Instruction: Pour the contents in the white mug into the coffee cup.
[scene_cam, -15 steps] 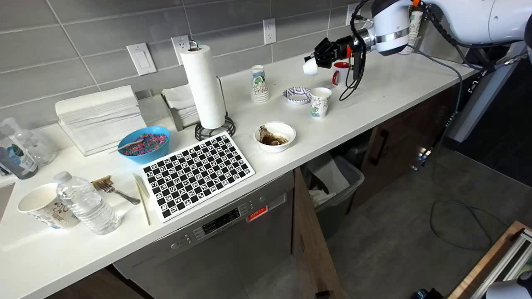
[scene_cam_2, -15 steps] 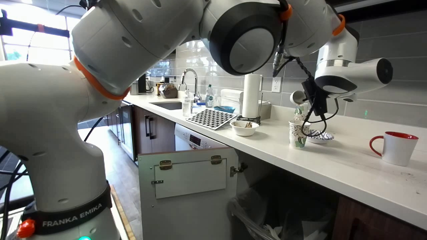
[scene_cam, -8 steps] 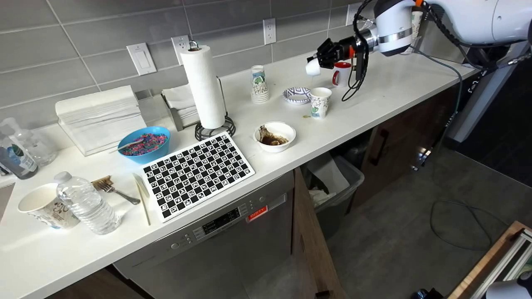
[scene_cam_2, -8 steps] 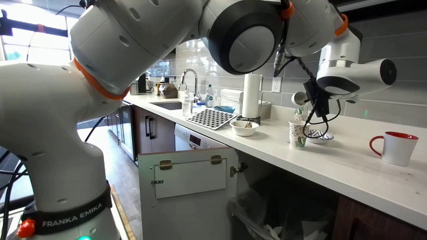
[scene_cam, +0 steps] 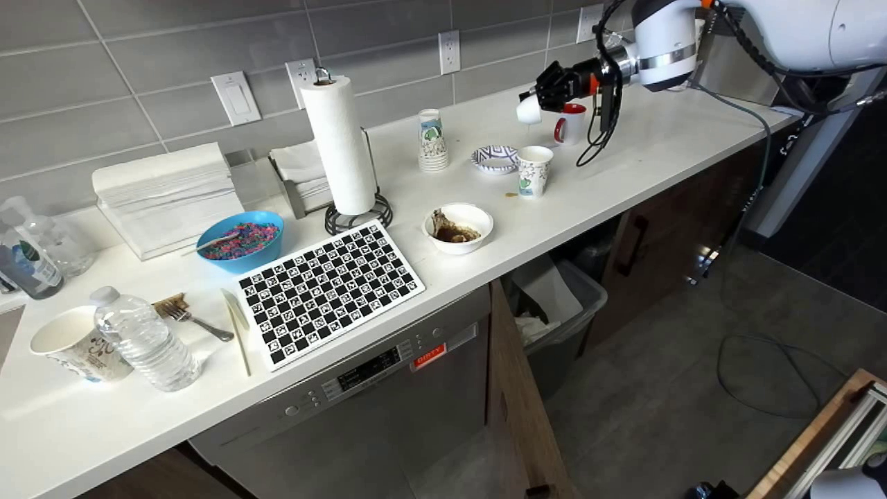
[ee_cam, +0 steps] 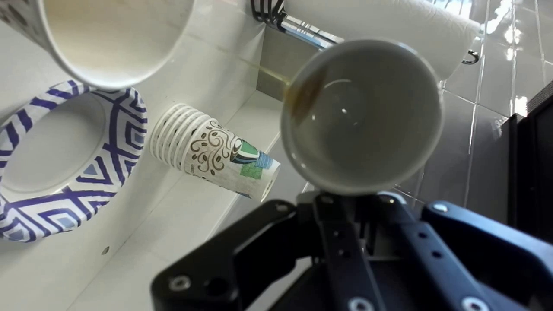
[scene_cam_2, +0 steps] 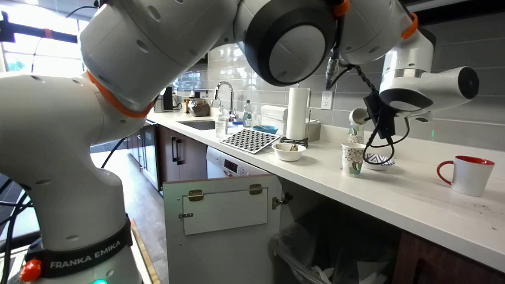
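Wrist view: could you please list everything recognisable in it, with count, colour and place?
white mug: 1, white, right of centre, tipped
liquid: 1 streak, brown, at white mug's rim
paper cup: 1, white, upper left, cut off
plate: 1, white-purple, left, cut off
cup stack: 1, printed white, left of centre
towel roll: 1, white, top right
roll stand: 1, black, top
napkin holder: 1, grey, by roll stand
wall: 1, grey-tiled, right
counter: 1, white, left
dark object: 1, black, right edge, unclear
end effector: 1, black, bottom, closed on white mug
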`<state>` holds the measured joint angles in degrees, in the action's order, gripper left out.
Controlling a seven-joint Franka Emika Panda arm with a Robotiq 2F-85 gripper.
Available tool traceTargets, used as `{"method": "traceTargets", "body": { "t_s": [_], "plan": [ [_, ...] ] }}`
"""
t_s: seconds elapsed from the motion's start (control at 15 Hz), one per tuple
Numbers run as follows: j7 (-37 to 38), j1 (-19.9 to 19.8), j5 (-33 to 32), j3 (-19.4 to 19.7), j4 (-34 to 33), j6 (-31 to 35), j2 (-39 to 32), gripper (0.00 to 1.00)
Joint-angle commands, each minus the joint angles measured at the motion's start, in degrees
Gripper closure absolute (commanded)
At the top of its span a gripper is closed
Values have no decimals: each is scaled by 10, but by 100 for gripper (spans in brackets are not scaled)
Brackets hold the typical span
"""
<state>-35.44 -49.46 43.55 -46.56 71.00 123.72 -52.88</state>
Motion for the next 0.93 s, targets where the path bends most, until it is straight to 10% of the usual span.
{"method": "traceTargets", "body": {
  "t_s": [0.0, 0.87],
  "plan": [
    [-7, -16, 3, -4, 25, -6, 16, 97],
    [4, -18, -4, -2, 35, -7, 21, 97]
  ]
}}
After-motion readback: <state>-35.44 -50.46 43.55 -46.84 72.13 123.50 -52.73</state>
